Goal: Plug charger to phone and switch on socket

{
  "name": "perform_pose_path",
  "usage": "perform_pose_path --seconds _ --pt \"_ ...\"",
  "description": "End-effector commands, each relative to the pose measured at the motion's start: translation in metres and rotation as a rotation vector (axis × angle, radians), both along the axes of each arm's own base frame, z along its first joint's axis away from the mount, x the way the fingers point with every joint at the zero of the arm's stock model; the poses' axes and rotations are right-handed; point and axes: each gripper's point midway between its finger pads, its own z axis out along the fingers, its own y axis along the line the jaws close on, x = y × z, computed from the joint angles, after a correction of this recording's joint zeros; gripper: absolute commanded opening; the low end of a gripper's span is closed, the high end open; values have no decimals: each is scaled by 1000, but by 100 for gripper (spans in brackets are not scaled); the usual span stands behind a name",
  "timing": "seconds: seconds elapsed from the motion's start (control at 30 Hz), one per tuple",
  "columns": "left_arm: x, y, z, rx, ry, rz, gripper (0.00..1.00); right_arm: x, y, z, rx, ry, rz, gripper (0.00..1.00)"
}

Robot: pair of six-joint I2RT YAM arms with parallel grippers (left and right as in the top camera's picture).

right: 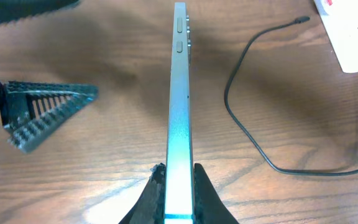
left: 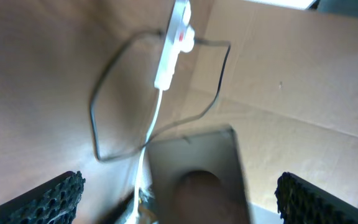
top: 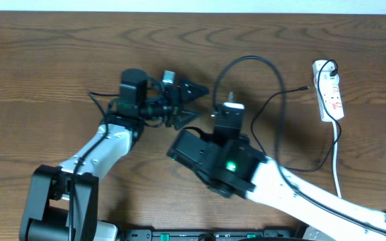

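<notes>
My right gripper (right: 179, 180) is shut on the phone (right: 180, 93) and holds it edge-up above the table; in the overhead view the phone (top: 232, 107) sits at the gripper's tip (top: 228, 120). My left gripper (top: 194, 102) is open and empty just left of the phone, whose blurred flat face (left: 197, 174) fills the space between its fingers (left: 179, 202). The charger (top: 273, 107) loops over the table, its connector tip (top: 305, 87) lying free near the socket (top: 329, 90). The tip also shows in the right wrist view (right: 303, 20), right of the phone.
The socket's white cord (top: 337, 167) runs down the right side toward the front edge. The socket (left: 174, 43) and the cable loop (left: 104, 112) show far off in the left wrist view. The wooden table (top: 45, 60) lies beneath.
</notes>
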Motion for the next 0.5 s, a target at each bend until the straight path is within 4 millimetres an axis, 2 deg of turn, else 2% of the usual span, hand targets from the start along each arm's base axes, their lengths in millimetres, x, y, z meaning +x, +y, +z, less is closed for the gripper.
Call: perform_pose_path --seconds 0.0,0.07,0.13,0.23,0.3,0.37,0.43,0.47 --pt "15 30 20 1 -205 7 100 -8 -18 45 133 -82 -3 1" --pt "21 54 41 -38 -294 15 100 -17 -30 67 242 -101 -3 1" --pt "21 88 72 -61 -415 37 100 -27 -48 92 347 -147 -6 1" --pt "13 112 98 -59 -490 62 99 -35 -65 107 403 -183 -10 1" --pt "5 126 117 -48 -553 77 99 -38 -72 107 410 -195 -14 1" --pt "-7 134 135 -32 -631 76 99 -39 -80 96 397 -211 -26 1" --pt "-16 137 147 -18 -690 67 99 -37 -78 81 410 -219 -27 1" --pt "-22 138 153 -13 -718 60 99 -34 -68 67 449 -222 -16 1"
